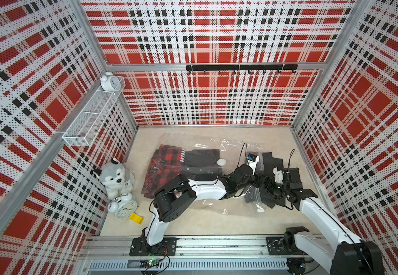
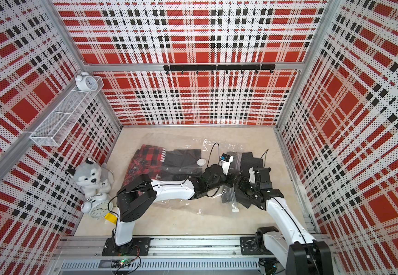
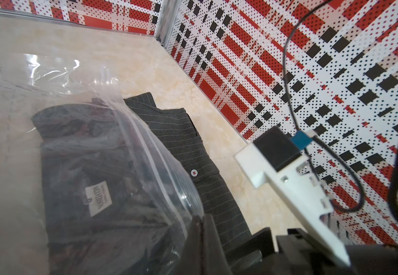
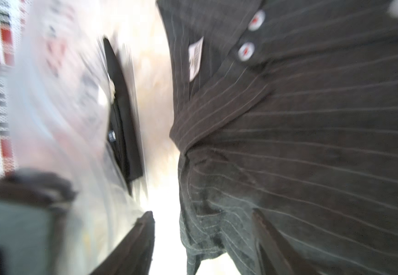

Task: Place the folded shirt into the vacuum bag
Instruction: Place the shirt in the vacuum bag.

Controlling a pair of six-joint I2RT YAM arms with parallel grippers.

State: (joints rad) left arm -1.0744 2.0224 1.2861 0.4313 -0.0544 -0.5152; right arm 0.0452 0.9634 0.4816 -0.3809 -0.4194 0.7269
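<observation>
We see the soft, limp shirt (image 3: 193,166) lying partway inside the mouth of the slick bag (image 3: 62,95), whose edge the left gripper (image 3: 202,228) pinches shut, while the right gripper (image 4: 202,213) stands open over the cloth, best retaken, we judge, at a thick fold.

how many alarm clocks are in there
2. The shelf clock sits at the far end of the wire shelf on the wall. The table clock stands by the plush dog, next to a yellow block. No others show, though the arms may hide something.
</observation>
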